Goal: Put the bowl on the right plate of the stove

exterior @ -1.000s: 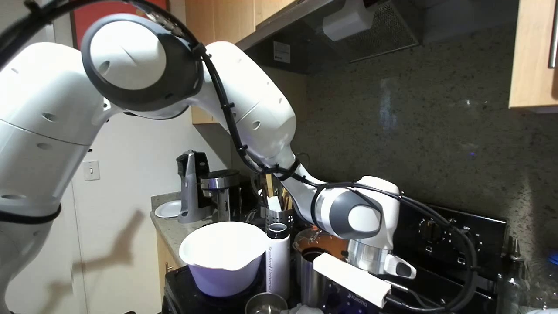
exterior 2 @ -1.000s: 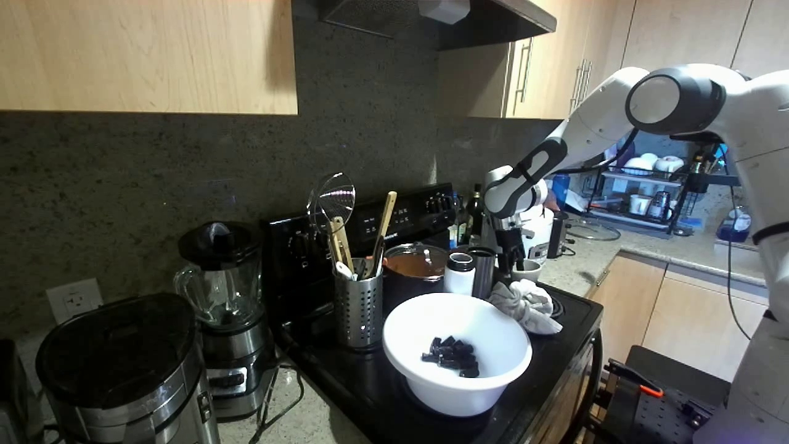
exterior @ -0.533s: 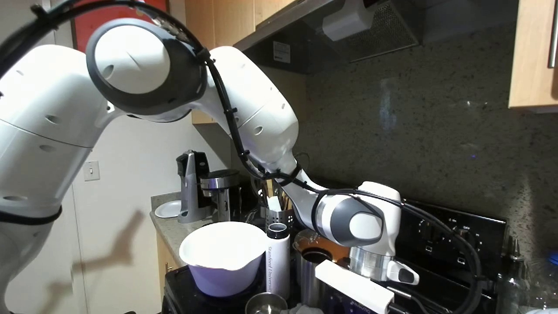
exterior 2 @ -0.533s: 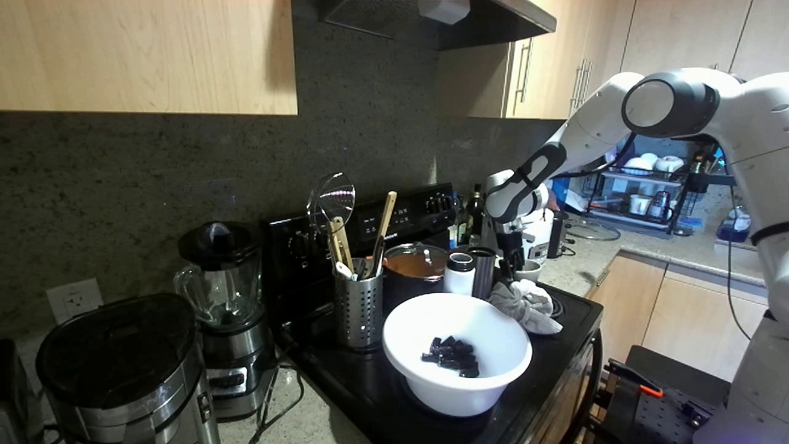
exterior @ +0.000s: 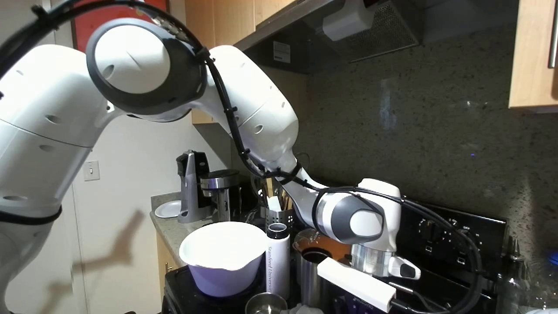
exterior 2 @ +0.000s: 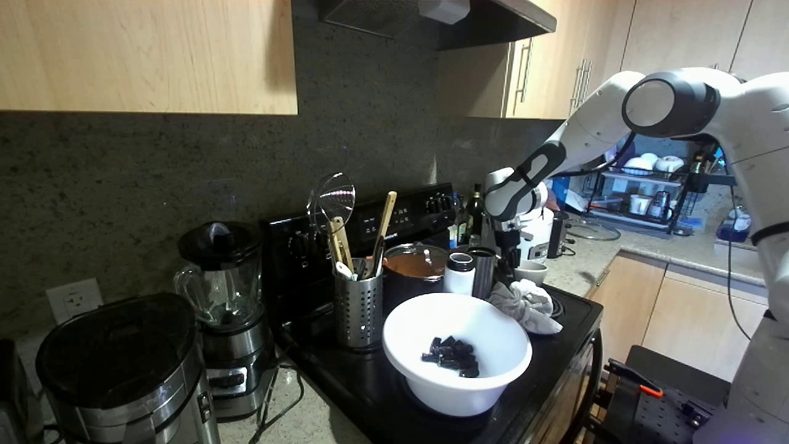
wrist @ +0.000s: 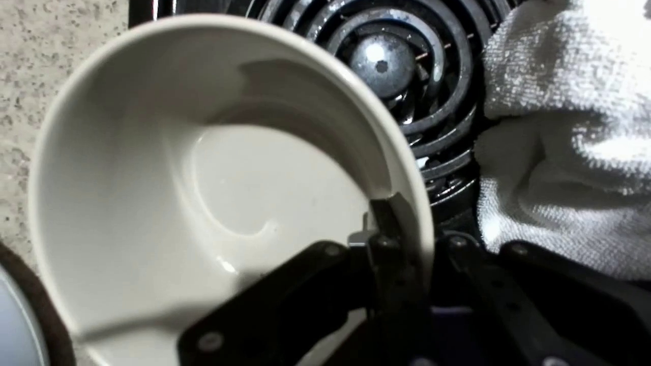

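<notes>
Glossy black metal stove (exterior 2: 351, 376): destination.
Dark round metal coil burner (wrist: 382, 68): stovetop's front right corner, likely the target.
Cream round ceramic-looking bowl (wrist: 239, 168): across the stovetop's right edge, hiding part of the burner; grasp seemingly done, centring and release left; whether lifted, I can't tell.
Black metal two-finger gripper (wrist: 422, 231): narrow, apparently pinching the bowl's wall.

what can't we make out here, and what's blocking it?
Cream bowl, wrist view: rim runs under the gripper and off the bottom edge.
Its base in an exterior view: small, partly behind the cloth; resting or raised, can't tell.
Stove burner, wrist view: partly covered by cream bowl and cloth.
Cup in an exterior view: cut off by the bottom edge.
Black pieces in the white bowl, in an exterior view: too small to identify.
</notes>
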